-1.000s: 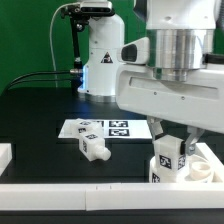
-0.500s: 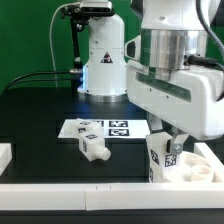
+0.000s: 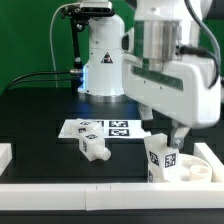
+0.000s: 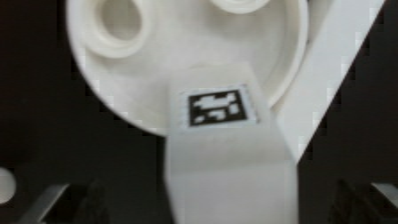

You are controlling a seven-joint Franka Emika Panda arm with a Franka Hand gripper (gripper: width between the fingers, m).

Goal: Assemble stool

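Leg (image 3: 160,160), chunky white plastic, tagged, upright at smooth round seat (image 3: 198,171)

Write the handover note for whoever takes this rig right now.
Gripper: open, jaws either side of the upright leg, not clamping it.
Seat: in the rails' corner at the exterior view's right, upright leg standing on it.
Loose legs: lying near the marker board.
Done: one leg set on the seat; how firmly, cannot tell.
Left: fit the two loose legs; no other legs in view.
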